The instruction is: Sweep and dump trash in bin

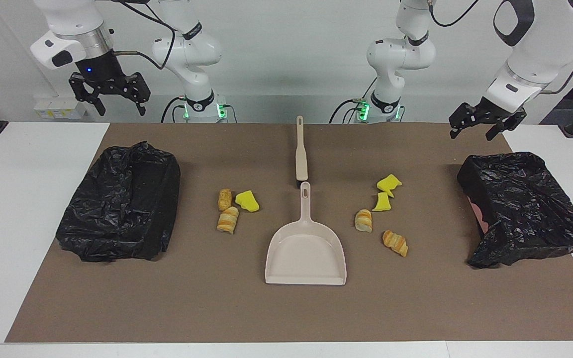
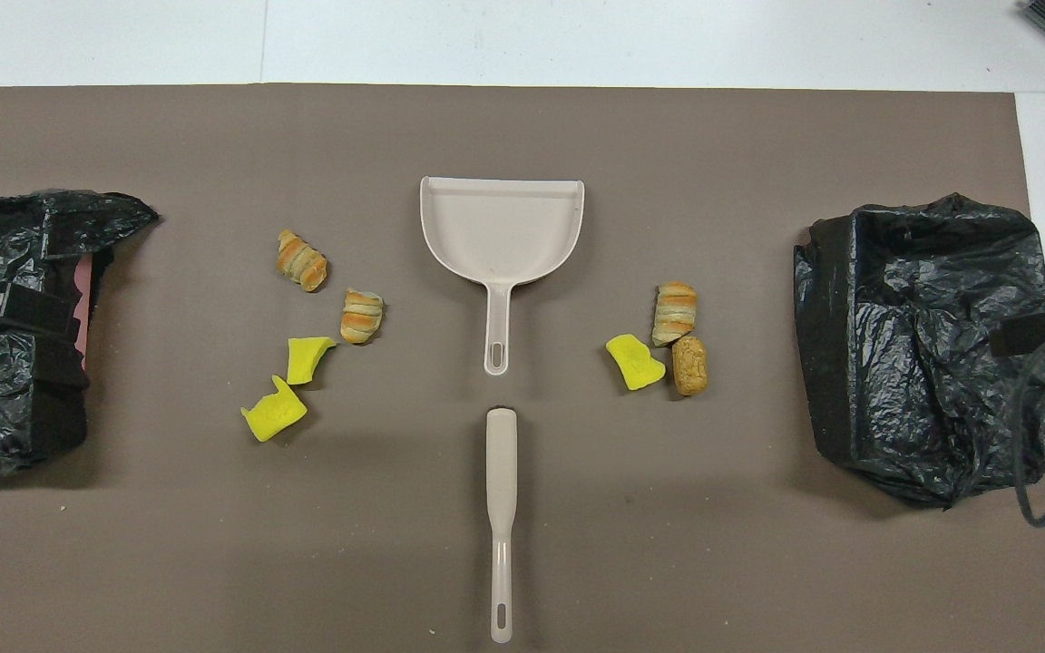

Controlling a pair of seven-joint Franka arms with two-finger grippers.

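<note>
The dustpan (image 1: pixel 306 253) lies mid-surface, handle toward the brush (image 1: pixel 301 149), within both arms' reach. Trash (image 1: pixel 232 206) flanks it in two clusters. Left claw (image 1: pixel 485 122) and right claw (image 1: pixel 110 94) hang released, waiting above the bins (image 1: pixel 122 214).

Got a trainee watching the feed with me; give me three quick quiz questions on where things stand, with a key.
1. How many trash pieces lie on the brown mat?
2. True or false: some trash is already in the dustpan.
3. Which is nearer the robots: A) the brush, B) the dustpan?

Key
1. Seven: four toward the left arm's end, such as a yellow chunk, and three toward the right arm's end, such as a pastry roll.
2. False; the dustpan is empty.
3. A.
The left gripper hangs open over one black-bagged bin; the right gripper hangs open near the other bin.
</note>
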